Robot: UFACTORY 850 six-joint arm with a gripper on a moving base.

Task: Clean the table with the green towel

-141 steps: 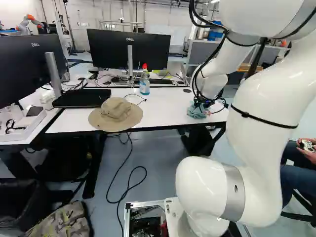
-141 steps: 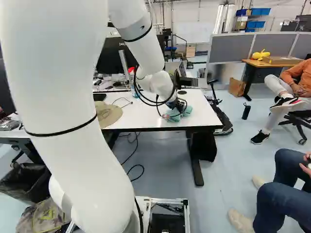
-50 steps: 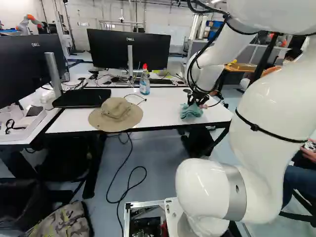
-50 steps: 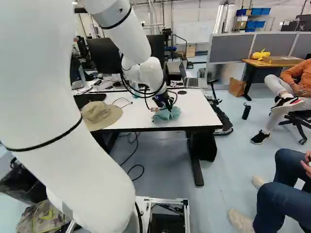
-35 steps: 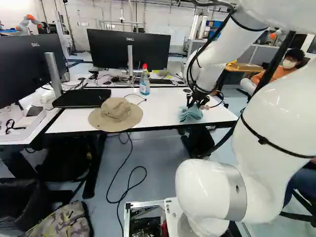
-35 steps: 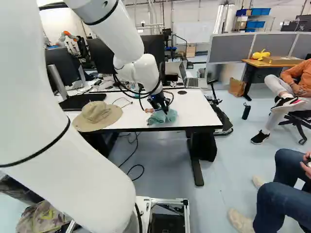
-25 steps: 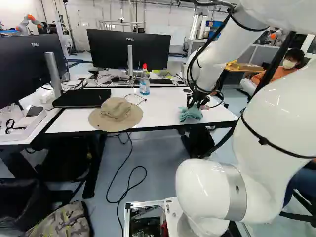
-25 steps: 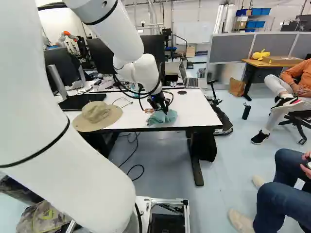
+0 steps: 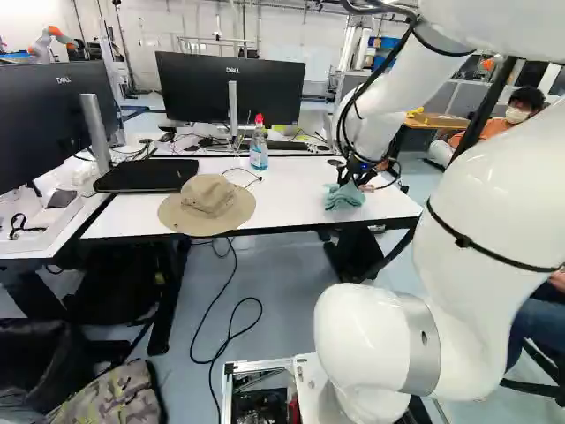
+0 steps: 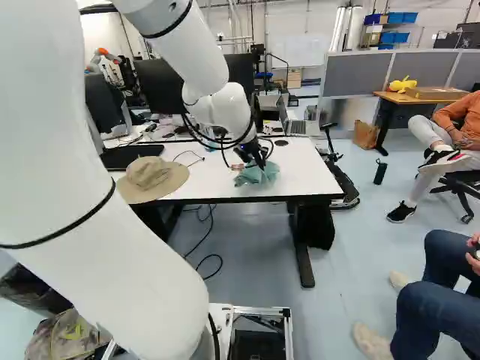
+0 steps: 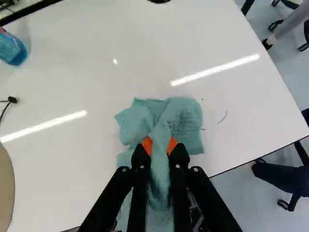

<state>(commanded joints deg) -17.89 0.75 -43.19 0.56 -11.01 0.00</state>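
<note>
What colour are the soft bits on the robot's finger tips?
The pads are orange, and they show best in the wrist view.

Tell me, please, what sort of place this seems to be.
Probably a robotics lab: another robot in the background, a black monitor behind the white table, and a cable on the floor.

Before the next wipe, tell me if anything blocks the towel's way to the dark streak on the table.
Nothing visible does. The towel is held in the gripper, with only tabletop between it and the streak. The hat and bottle are on the towel's other side.
</note>
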